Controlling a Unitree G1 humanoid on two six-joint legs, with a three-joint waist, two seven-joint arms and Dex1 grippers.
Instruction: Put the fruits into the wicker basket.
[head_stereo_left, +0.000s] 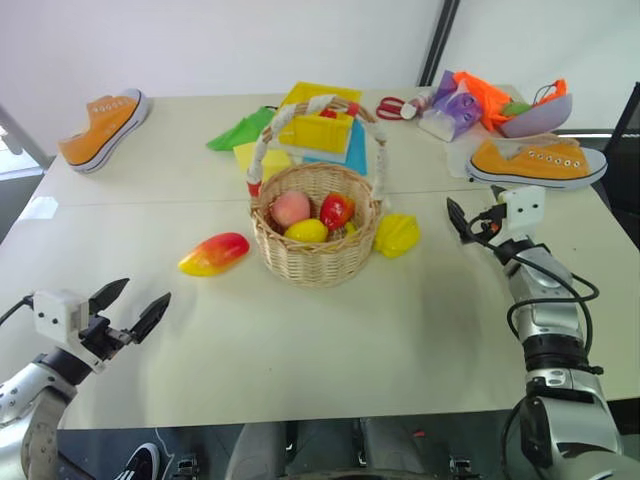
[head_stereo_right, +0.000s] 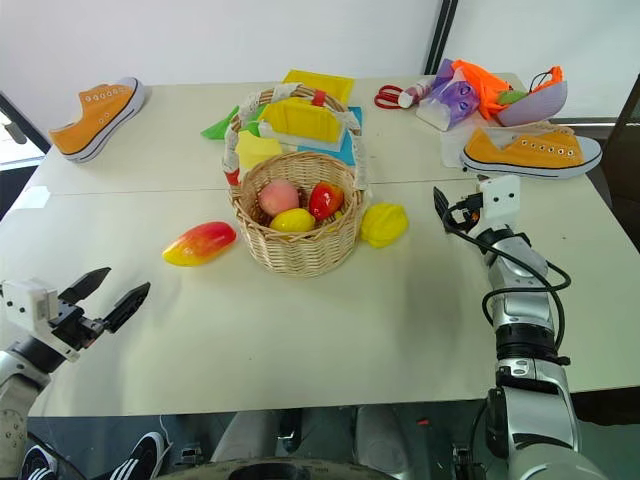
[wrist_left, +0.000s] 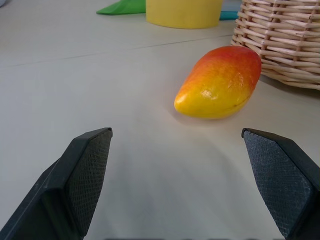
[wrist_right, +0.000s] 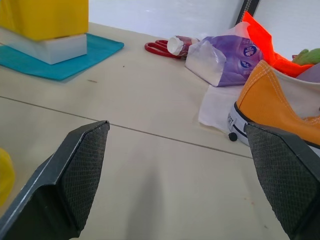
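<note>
The wicker basket (head_stereo_left: 315, 235) sits upright in the middle of the bench (head_stereo_left: 300, 330), its white-wrapped handle arching over the top. Inside it, 3 fruits are packed together: a pink peach (head_stereo_left: 291, 208) on the basket's left side, a red fruit (head_stereo_left: 336, 211) on its right, and a yellow lemon (head_stereo_left: 306, 231) at the front between them, touching both. A sliver of something yellow peeks out in front of the red fruit, too hidden to name.

2 fruits are outside the basket. The red-yellow mango (head_stereo_left: 214, 253) lies on its side on the bench just left of the basket, near the wicker wall but apart from it. The yellow ridged fruit (head_stereo_left: 397, 235) rests right against the basket's right side.

Behind the basket stands a square yellow plastic box (head_stereo_left: 316, 129) on a teal sheet (wrist_right: 60, 55); whether it holds anything cannot be told.

The left tool (head_stereo_left: 130, 308) hovers low, well to the left and front of the basket, fingers spread wide and empty, aimed at the mango. The right tool (head_stereo_left: 458, 220) hangs to the right of the basket, just past the ridged fruit, fingers wide apart, holding nothing.
</note>
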